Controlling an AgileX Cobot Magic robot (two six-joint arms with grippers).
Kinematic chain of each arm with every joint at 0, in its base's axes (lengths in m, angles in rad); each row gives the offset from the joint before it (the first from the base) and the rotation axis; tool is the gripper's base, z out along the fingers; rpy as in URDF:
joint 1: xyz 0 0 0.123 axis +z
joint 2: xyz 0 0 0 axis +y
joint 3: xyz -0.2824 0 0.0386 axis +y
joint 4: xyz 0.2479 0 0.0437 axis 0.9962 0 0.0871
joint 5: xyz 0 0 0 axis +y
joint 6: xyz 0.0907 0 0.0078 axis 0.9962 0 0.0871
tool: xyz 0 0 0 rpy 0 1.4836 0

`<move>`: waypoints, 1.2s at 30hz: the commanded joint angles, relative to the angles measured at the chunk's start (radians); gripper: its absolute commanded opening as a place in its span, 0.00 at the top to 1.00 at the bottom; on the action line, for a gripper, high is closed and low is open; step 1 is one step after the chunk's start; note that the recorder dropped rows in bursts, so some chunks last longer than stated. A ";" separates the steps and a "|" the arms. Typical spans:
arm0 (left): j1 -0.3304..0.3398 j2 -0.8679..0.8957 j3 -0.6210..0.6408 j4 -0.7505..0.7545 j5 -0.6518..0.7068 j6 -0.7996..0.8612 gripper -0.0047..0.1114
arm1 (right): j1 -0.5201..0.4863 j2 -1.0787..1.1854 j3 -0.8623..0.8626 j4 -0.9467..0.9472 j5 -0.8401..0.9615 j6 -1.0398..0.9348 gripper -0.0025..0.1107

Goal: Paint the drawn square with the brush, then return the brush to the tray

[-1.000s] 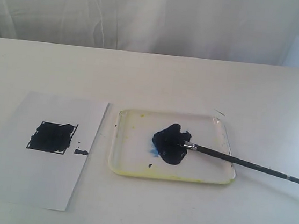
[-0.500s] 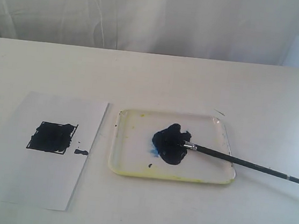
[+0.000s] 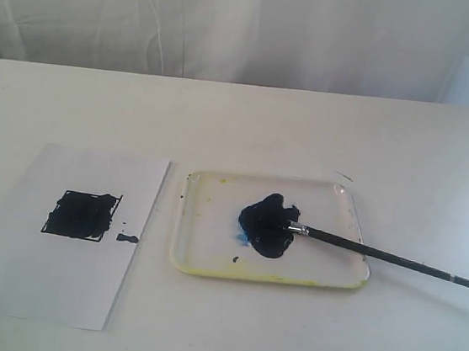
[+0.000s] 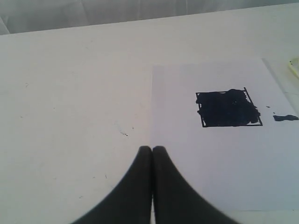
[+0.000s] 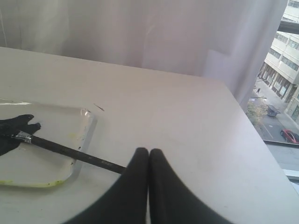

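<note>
Nothing has shifted: brush (image 3: 378, 255) lies bristles-in on the tray (image 3: 208, 261), square (image 3: 82, 215) is painted, I see left gripper (image 4: 152, 150) and right gripper (image 5: 148, 152) both closed, empty

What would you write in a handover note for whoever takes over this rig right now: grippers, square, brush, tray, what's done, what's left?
Left gripper: shut, empty, over the table by the paper edge.
Right gripper: shut, empty, near the brush handle's end.
Drawn square: daubed dark, nearly filled.
Brush: bristles in the paint blob in the tray, handle sticking out over the rim.
Done: painting, brush return. Left: seemingly nothing.
</note>
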 commanded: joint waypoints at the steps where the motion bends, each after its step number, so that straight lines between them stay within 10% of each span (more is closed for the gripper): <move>1: 0.004 -0.005 0.005 -0.016 -0.011 -0.015 0.96 | -0.004 -0.005 0.005 0.016 -0.003 0.009 0.98; 36: 0.004 -0.005 0.005 -0.014 -0.020 -0.010 0.96 | -0.004 -0.005 0.005 0.105 0.044 0.025 0.98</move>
